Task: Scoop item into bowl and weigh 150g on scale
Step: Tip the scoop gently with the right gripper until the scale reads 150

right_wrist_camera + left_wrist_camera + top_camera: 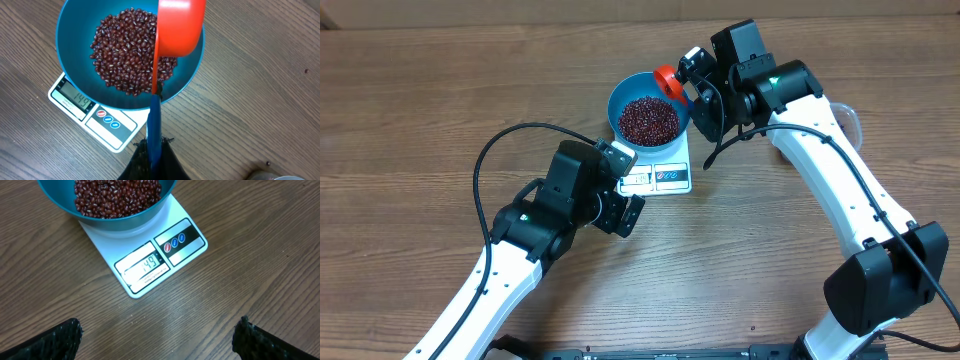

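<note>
The blue bowl stands on the white scale, holding a heap of dark red-brown beans. In the right wrist view, my right gripper is shut on the blue handle of a red scoop. The scoop is tipped on its side over the far right rim of the bowl and the beans. The scale's display faces the left arm. My left gripper hovers wide open over bare table just in front of the scale, with nothing between its fingers.
A clear tub peeks out behind the right arm at the right. The left arm's black cable loops over the table on the left. Wood tabletop surrounds the scale.
</note>
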Action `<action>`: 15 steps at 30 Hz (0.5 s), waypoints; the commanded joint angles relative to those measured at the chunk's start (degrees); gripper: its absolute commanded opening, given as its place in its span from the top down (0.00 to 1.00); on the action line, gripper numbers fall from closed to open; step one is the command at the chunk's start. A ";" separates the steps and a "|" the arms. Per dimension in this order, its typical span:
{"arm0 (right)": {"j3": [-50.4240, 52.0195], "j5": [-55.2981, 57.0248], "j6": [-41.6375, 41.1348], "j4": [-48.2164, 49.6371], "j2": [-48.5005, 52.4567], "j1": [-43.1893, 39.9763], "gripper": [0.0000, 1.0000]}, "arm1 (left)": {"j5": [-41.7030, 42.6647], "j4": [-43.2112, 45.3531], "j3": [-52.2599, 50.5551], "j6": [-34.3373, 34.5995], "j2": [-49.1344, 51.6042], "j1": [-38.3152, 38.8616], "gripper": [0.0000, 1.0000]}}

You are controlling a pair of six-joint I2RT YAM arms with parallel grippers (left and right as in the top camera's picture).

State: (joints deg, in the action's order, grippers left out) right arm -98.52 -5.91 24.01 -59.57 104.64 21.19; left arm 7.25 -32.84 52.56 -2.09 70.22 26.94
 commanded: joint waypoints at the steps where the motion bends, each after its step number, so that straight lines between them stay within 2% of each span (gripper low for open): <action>1: -1.31 0.33 -0.13 0.33 -0.15 0.07 0.96 | -0.35 0.04 1.18 -0.52 0.20 -0.31 0.00; 15: -1.31 0.35 -0.11 -0.94 -0.15 0.07 0.96 | -0.35 0.04 1.18 -0.52 0.17 -0.31 0.01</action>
State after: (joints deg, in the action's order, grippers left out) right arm -98.52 -5.72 24.01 -60.34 104.64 21.21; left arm 7.25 -32.84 52.56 -2.09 70.22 26.94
